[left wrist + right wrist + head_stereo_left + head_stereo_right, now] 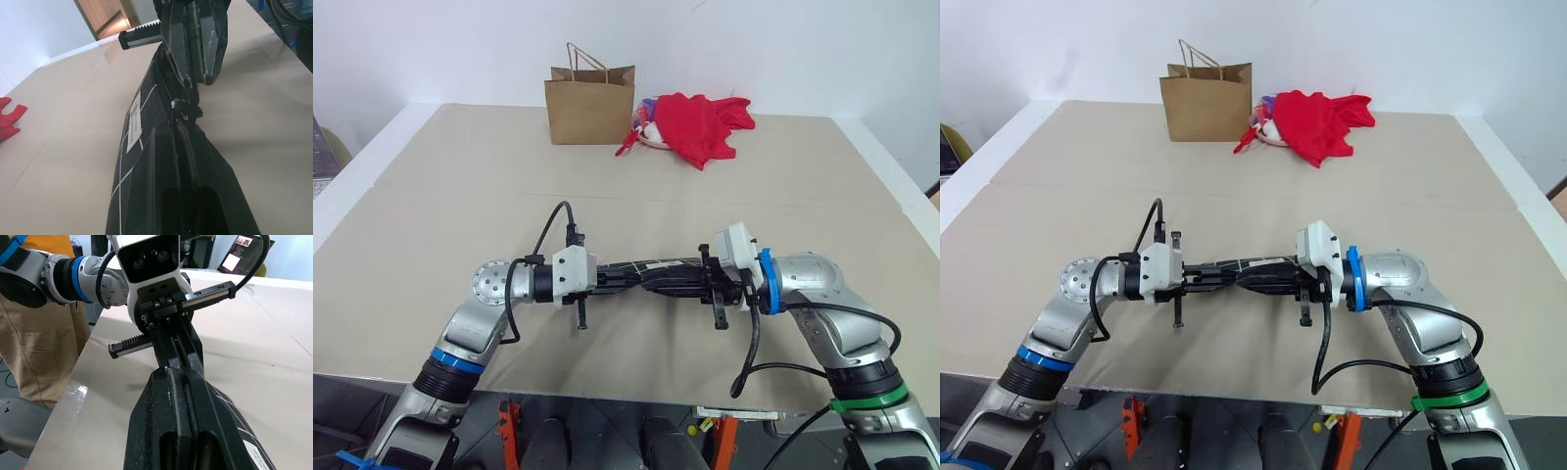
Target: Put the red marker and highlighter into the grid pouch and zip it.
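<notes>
Both my end effectors are meeting over the near part of the worktop (431, 196), and between them I am holding the grid pouch (641, 275) up off the surface. My left end effector (612, 277) is clenched on one end of the pouch, and my right end effector (690, 281) is clamped tight on the zipper pull (188, 108), right beside the left fingertips.

I am judging that this is the zipping step. I cannot see the red marker or the highlighter, so I take them to be inside already, though I cannot confirm it. The pouch is hanging with its long axis running side to side, roughly parallel to the near edge, one end toward each arm, zipper edge uppermost and the white label (134, 127) on its side face.

Next I am needing to keep the left grip firm as an anchor while drawing the pull steadily along the zipper line, keeping the fabric taut so the teeth do not bunch. If the pull slips out, I am regripping.

At the far edge a brown paper bag (590, 106) and a red cloth (705, 122) are lying well apart from my work.
</notes>
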Controlling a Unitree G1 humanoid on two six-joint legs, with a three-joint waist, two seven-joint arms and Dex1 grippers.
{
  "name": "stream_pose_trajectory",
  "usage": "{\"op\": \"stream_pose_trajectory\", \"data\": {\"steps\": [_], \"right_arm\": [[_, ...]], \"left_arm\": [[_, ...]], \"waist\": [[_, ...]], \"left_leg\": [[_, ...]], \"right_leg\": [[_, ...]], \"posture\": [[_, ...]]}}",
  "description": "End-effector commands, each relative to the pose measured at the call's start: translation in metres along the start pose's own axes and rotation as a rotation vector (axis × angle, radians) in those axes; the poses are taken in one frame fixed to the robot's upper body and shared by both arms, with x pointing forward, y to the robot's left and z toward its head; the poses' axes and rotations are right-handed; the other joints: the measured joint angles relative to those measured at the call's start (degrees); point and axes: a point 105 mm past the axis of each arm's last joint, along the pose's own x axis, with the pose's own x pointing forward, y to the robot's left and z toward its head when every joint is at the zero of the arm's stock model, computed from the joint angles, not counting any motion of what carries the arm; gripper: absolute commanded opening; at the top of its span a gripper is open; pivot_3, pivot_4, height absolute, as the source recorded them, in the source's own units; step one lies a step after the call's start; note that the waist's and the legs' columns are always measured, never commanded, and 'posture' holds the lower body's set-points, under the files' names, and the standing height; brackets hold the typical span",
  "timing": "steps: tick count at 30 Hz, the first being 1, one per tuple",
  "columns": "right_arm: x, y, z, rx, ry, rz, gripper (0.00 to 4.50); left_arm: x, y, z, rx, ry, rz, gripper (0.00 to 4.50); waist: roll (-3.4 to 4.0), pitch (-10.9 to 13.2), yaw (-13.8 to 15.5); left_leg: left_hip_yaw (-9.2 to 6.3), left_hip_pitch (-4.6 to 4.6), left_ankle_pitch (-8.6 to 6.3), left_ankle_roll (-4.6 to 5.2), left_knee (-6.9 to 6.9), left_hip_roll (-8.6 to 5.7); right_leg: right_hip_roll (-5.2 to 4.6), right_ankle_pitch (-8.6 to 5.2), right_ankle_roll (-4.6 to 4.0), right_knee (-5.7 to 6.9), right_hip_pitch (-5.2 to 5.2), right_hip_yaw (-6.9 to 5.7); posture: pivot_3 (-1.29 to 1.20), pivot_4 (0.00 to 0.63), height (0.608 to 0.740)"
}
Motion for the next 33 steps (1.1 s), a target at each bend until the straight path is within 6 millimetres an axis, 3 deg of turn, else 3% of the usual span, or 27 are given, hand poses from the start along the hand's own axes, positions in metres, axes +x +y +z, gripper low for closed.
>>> {"op": "stream_pose_trajectory", "data": {"steps": [1, 9, 18, 22, 26, 28, 29, 33], "right_arm": [[-0.015, -0.002, 0.014, -0.072, 0.004, -0.017, 0.16], [-0.086, 0.006, 0.001, -0.008, 0.163, -0.183, 0.16], [-0.151, 0.010, -0.010, 0.037, 0.319, -0.343, 0.16], [-0.161, 0.013, -0.016, 0.040, 0.364, -0.359, 0.16], [-0.151, 0.008, -0.012, 0.071, 0.305, -0.391, 0.16], [-0.150, -0.002, -0.008, 0.149, 0.236, -0.476, 0.00], [-0.150, -0.005, -0.007, 0.174, 0.220, -0.505, 0.66], [-0.149, -0.008, -0.005, 0.202, 0.212, -0.536, 2.23]], "left_arm": [[-0.002, 0.004, 0.008, 0.043, -0.021, 0.011, 0.00], [-0.010, 0.003, -0.002, 0.092, 0.027, -0.024, 0.00], [-0.016, 0.010, -0.006, 0.104, 0.040, -0.045, 0.00], [-0.018, 0.010, -0.008, 0.097, 0.046, -0.055, 0.00], [-0.018, 0.009, -0.009, 0.041, 0.045, -0.065, 0.00], [-0.018, 0.009, -0.009, -0.031, 0.050, -0.067, 0.69], [-0.019, 0.009, -0.009, -0.058, 0.051, -0.069, 0.88], [-0.019, 0.008, -0.008, -0.089, 0.056, -0.071, 2.52]], "waist": [[0.00, 0.00, 0.01], [-0.01, 0.00, 0.33], [-0.01, 0.00, 0.09], [-0.01, 0.01, 0.13], [0.01, 0.00, -0.10], [0.01, 0.00, -0.14], [0.01, 0.00, -0.16], [0.00, 0.00, -0.05]], "left_leg": [[0.00, 0.00, 0.00, 0.00, 0.00, 0.00], [0.00, -0.02, 0.00, 0.00, -0.03, -0.02], [0.04, 0.05, 0.01, 0.02, 0.06, -0.05], [0.03, 0.04, 0.01, 0.02, 0.05, -0.06], [0.04, 0.05, 0.01, 0.02, 0.05, -0.05], [0.03, 0.06, 0.01, 0.02, 0.05, -0.06], [0.03, 0.06, 0.01, 0.02, 0.06, -0.05], [0.02, 0.03, 0.02, 0.02, 0.07, -0.06]], "right_leg": [[0.00, 0.00, 0.00, 0.00, 0.00, 0.00], [-0.02, -0.05, 0.01, -0.01, 0.01, 0.00], [-0.06, 0.02, 0.02, 0.00, 0.05, 0.01], [-0.06, -0.01, 0.04, 0.00, 0.06, 0.01], [-0.06, 0.00, 0.03, 0.01, 0.06, 0.02], [-0.06, 0.01, 0.03, 0.01, 0.06, 0.02], [-0.05, 0.03, 0.03, 0.01, 0.06, 0.02], [-0.06, 0.03, 0.05, 0.01, 0.06, 0.02]], "posture": [[0.00, 0.150, 0.740], [0.00, 0.150, 0.740], [0.00, 0.150, 0.740], [0.00, 0.150, 0.740], [0.00, 0.150, 0.740], [0.00, 0.150, 0.740], [0.00, 0.150, 0.740], [0.00, 0.150, 0.740]]}}
